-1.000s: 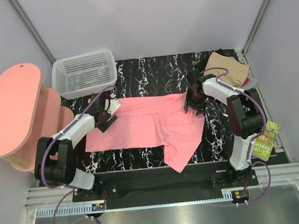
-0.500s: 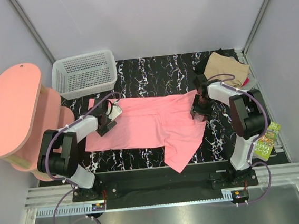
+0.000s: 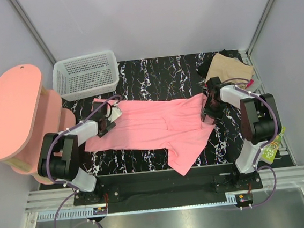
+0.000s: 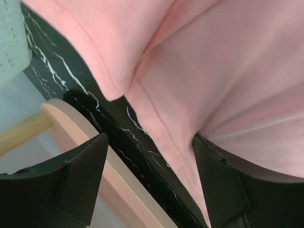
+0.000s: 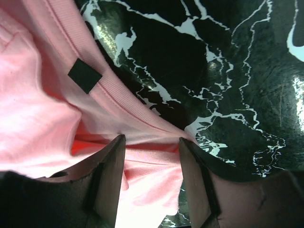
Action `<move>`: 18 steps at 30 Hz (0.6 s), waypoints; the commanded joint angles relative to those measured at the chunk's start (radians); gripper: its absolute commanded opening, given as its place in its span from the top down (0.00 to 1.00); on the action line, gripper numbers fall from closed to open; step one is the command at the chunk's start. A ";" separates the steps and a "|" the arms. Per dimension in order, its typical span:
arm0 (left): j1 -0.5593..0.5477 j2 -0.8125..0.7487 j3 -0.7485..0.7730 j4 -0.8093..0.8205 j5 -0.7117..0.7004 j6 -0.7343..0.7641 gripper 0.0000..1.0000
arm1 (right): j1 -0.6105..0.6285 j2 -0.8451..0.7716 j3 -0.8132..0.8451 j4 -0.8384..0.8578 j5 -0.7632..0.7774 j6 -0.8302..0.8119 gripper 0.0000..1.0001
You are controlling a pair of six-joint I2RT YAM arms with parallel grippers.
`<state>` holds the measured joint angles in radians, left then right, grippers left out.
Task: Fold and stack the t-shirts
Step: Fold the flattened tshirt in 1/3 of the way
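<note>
pink shirt lies flat across the middle of the table, pulled out left-right, i'd guess to smooth it for folding. right gripper sits part open around bunched cloth near the collar. left gripper sits spread around the left hem.

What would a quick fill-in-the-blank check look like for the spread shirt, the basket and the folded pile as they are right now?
The spread shirt on the table is ___ in colour.
The white basket stands at the table's far ___ corner.
The top shirt of the folded pile is ___ in colour.
The square tag beside the spread shirt's ribbed collar is ___.
Missing words: pink; left; tan; black.
</note>
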<state>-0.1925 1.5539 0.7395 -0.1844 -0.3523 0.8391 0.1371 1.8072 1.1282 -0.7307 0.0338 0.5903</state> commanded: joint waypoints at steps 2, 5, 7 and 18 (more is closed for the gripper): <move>0.057 -0.017 -0.049 -0.007 0.018 0.020 0.22 | -0.022 0.015 -0.031 -0.009 0.052 -0.017 0.43; 0.061 -0.031 -0.052 -0.015 0.027 0.014 0.23 | -0.022 0.026 0.005 -0.010 0.020 -0.020 0.44; 0.061 -0.035 -0.045 -0.027 0.038 0.003 0.23 | -0.024 0.018 0.031 -0.015 -0.031 -0.011 0.44; 0.057 -0.061 0.038 -0.104 0.085 -0.074 0.23 | -0.013 0.018 0.335 -0.041 -0.288 0.040 0.44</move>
<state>-0.1398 1.5196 0.7311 -0.2310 -0.3157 0.8101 0.1223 1.8130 1.3315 -0.7700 -0.1566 0.6086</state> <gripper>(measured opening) 0.775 0.562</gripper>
